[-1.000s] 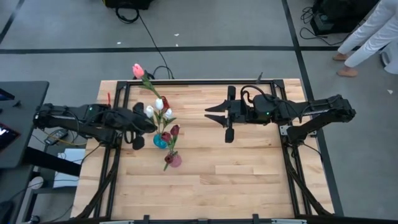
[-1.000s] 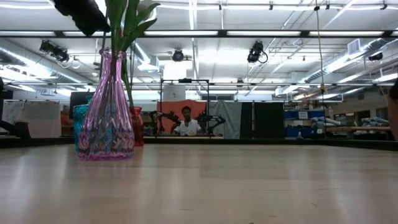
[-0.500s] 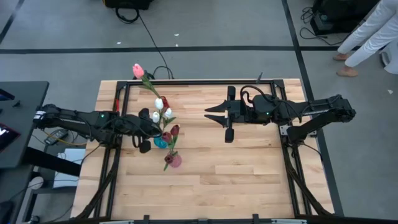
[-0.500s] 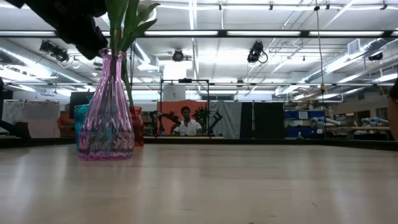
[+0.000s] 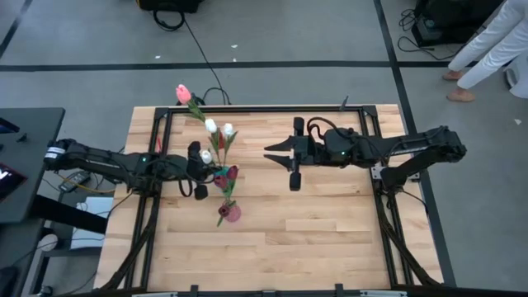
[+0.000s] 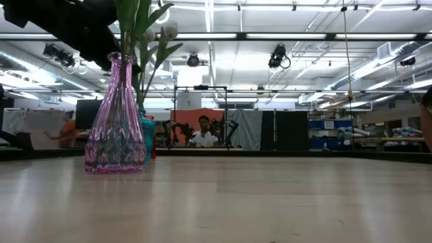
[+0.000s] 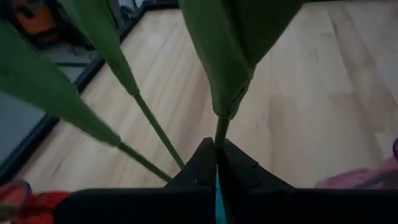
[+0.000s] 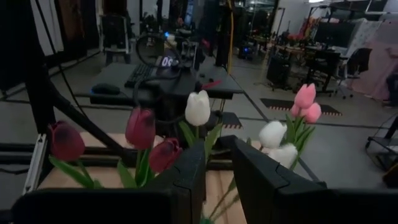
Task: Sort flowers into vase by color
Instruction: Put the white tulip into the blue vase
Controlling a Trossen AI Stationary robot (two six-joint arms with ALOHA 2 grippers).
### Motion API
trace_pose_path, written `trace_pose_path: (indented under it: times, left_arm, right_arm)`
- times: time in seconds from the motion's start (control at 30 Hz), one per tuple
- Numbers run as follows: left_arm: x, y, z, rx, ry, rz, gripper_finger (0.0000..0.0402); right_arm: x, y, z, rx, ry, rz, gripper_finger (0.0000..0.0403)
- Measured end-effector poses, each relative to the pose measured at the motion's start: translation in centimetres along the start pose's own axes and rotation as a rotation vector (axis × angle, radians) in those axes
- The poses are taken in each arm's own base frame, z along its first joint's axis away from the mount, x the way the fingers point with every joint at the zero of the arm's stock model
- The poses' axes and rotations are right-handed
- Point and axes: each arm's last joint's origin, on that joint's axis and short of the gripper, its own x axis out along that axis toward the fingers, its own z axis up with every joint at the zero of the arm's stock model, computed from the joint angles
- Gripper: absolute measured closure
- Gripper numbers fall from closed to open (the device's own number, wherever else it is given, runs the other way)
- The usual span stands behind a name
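Note:
Three vases stand left of the table's middle: a pink glass vase (image 6: 115, 116) nearest, a blue vase (image 6: 147, 137) behind it, and only a sliver of a red vase past that. Dark red flowers (image 5: 232, 173) rise from the pink vase (image 5: 233, 213), and white flowers (image 5: 211, 126) lean toward the far edge. A pink flower (image 5: 183, 93) reaches past the table's far edge. My left gripper (image 5: 211, 172) hangs over the blue vase, shut on a green flower stem (image 7: 219, 132). My right gripper (image 5: 285, 163) hovers open and empty to the right of the vases. My left gripper pinches one thin green stem (image 7: 218, 140) between its two fingertips (image 7: 204, 163), just below where a leaf sheath begins. The fingers come from the table's left, slanting down, and lie across the stem. The stem rises upright out of the hold; its head is out of that view.
A black frame (image 5: 247, 108) runs along the table's far edge and sides. Bare wood (image 5: 313, 239) lies near and to the right of the vases. A person in white (image 5: 487, 45) stands on the floor beyond the far right corner. A dark side table (image 5: 25, 157) stands at the left.
My left gripper has come down and toward the table's right, onto the vase cluster, staying shut. The white flowers have swung over, their heads now farther toward the far edge and right. The blue vase has shifted to the right behind the pink vase.

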Motion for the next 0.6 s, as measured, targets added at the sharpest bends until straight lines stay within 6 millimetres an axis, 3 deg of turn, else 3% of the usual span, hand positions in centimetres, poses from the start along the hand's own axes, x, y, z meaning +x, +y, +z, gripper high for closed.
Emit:
trace_pose_path:
  times: [0.33,0.6]
  left_arm:
    - [2.1,0.8,0.4,0.004,-0.017,0.056,0.0394]
    - [4.6,2.6,0.8,-0.006,-0.056,0.048,0.0394]
  right_arm:
    - [0.1,0.0,0.3,0.002,-0.035,-0.003,0.0310]
    - [0.1,0.0,0.3,-0.003,-0.034,-0.003,0.0310]
